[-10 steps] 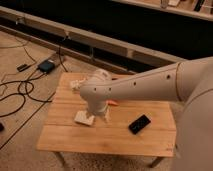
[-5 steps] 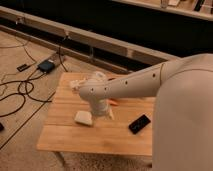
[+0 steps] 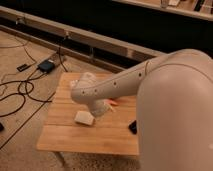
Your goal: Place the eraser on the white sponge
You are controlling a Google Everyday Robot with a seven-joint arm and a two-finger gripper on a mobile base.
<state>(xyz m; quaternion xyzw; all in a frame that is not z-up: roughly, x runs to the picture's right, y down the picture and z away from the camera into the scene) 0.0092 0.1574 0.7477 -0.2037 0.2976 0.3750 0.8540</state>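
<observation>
ROBOT AT WORK: A Google Everyday Robot's bulky white arm (image 3: 125, 80) reached in from the right across a low, light wooden table (image 3: 65, 135) that stood on a pale floor. The gripper (image 3: 98, 108) hung at the arm's end, low over the middle of the tabletop and just right of a flat, round-cornered white sponge (image 3: 84, 118). The gripper was partly open, but it could not be told whether it touched the sponge. The small flat black eraser (image 3: 132, 127) lay on the wood toward the table's right side, apart from the white sponge and partly covered by the robot's broad upper arm. A short orange carrot (image 3: 113, 102) lay just right of the gripper, farther back on the table than the eraser. On the floor to the left, black cables (image 3: 20, 92) looped past a small dark box (image 3: 46, 65). A long pale ledge (image 3: 100, 42) ran along the dark wall behind.
</observation>
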